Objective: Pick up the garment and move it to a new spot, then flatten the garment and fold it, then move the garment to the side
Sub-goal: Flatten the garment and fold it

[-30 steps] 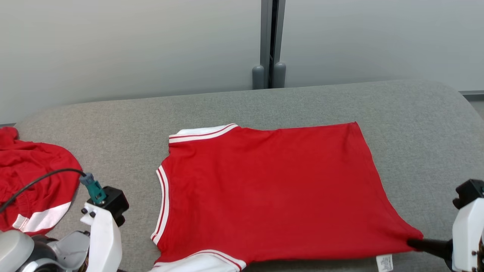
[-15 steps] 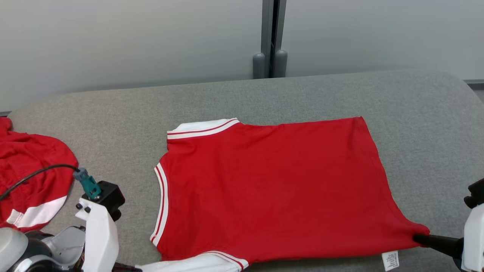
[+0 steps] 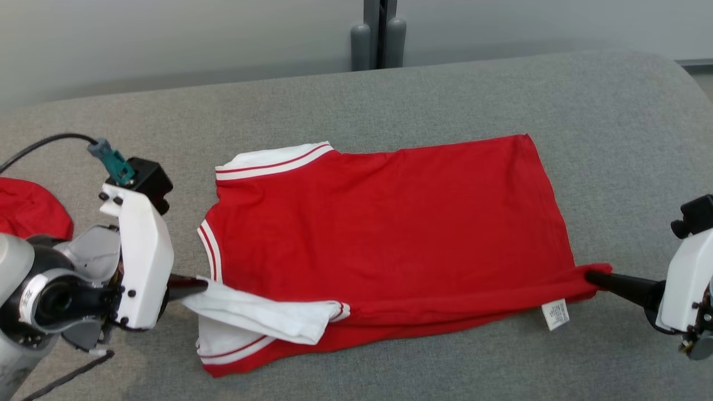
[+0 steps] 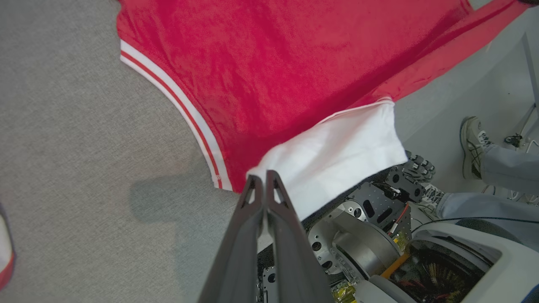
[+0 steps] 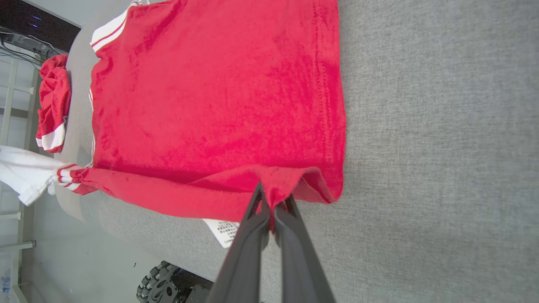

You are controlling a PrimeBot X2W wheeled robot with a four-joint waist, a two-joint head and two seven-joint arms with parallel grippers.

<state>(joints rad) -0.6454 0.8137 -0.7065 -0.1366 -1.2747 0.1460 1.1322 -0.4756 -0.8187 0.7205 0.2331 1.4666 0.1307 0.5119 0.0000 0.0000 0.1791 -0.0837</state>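
At desk [image 3: 445, 94] front, left end effector [image 3: 201, 284] and right end effector [image 3: 594, 275] are clamping shirt [image 3: 390, 223], starting fold; next needing even carry across.

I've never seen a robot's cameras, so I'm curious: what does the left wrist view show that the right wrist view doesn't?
Left wrist: the left gripper shut on the white sleeve, and a person's shoes nearby. Right wrist: the right gripper shut on the hem corner, and a wheel below. Both: the red shirt spread on the grey surface.
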